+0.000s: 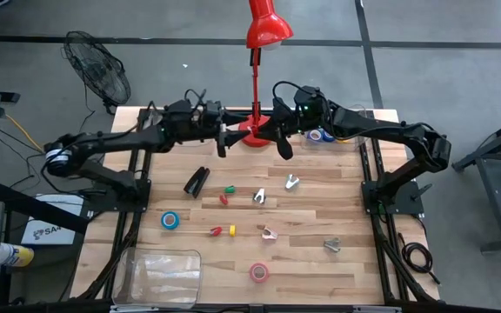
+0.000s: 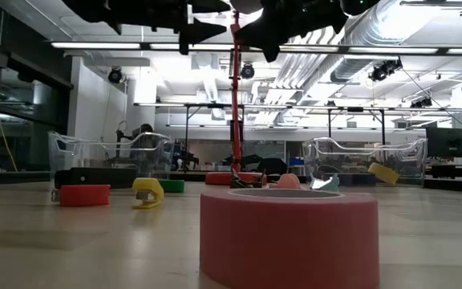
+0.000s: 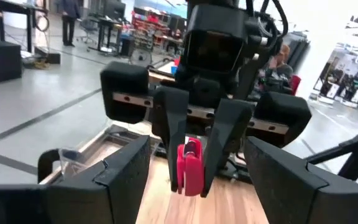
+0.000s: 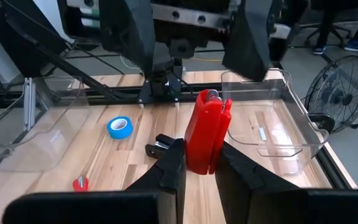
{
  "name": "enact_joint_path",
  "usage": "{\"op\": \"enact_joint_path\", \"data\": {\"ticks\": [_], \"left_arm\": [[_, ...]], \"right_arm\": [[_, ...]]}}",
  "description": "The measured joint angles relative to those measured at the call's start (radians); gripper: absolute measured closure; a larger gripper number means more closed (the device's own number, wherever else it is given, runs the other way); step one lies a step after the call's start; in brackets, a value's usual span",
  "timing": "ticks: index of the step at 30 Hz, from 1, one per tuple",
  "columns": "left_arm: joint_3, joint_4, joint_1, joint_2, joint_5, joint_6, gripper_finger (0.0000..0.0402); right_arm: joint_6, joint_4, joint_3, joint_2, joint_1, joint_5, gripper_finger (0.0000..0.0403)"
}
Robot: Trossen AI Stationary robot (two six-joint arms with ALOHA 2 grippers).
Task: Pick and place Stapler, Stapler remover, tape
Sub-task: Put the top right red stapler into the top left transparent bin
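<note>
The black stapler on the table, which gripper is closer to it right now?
Left. The left gripper hangs just up-table of the stapler, by the lamp base. The right gripper hangs across that base, farther off.

The red lamp [image 1: 257,87] stands between both raised claws; small items dot the table [image 1: 337,278].

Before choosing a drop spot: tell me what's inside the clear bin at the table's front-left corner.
Only wood shows through the clear bin; no items inside. Nothing covers it from above. The blue tape lies outside.

Wooden table [image 1: 337,183] — stapler [image 1: 197,181], tape [image 1: 170,220], lamp base [image 1: 252,136] on it.
</note>
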Motion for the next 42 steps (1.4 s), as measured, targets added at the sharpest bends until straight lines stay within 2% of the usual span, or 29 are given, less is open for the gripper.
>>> {"op": "enact_joint_path", "data": {"ticks": [24,31,42], "left_arm": [[0.009,0.062,0.0,0.036,0.007,0.004,0.0148],[0.009,0.134,0.0,0.08,0.02,-0.006,0.0184],[0.009,0.172,0.0,0.082,0.03,-0.011,0.0235]], "right_arm": [[0.034,0.093,0.0,0.0,0.007,0.008,0.0346],[0.045,0.117,0.0,0.0,0.02,0.025,0.0346],[0.058,0.104,0.0,0.0,0.018,0.027,0.0346]]}}
